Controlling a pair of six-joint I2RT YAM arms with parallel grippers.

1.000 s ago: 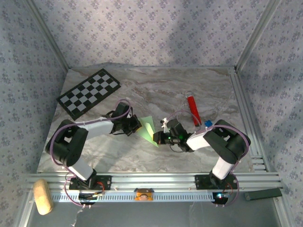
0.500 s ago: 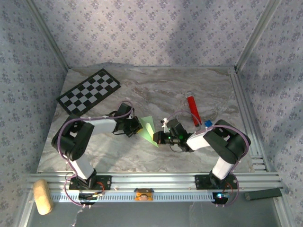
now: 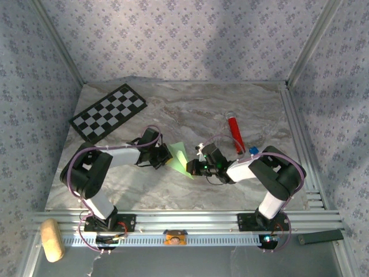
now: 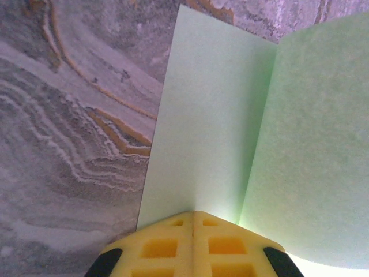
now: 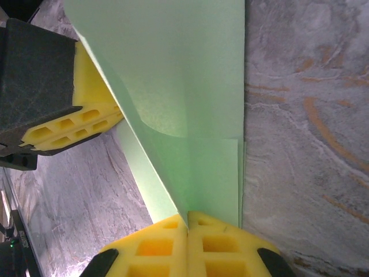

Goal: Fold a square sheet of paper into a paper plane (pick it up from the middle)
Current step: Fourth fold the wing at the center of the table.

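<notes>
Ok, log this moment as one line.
stage: folding | left gripper: shut, empty, tips resting on square sheet of paper | right gripper: shut on same sheet | sheet: creased, held by right gripper | red tube: lying apart on table

Blk/white arms [image 3: 115,154] w/ purple cables [image 3: 64,176], yellow end effector pads [image 4: 158,248].

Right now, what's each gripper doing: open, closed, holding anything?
Left gripper: closed, holding nothing, its tips resting on the light green sheet of paper.
Right gripper: closed, pinching the same sheet from the other side.
</notes>
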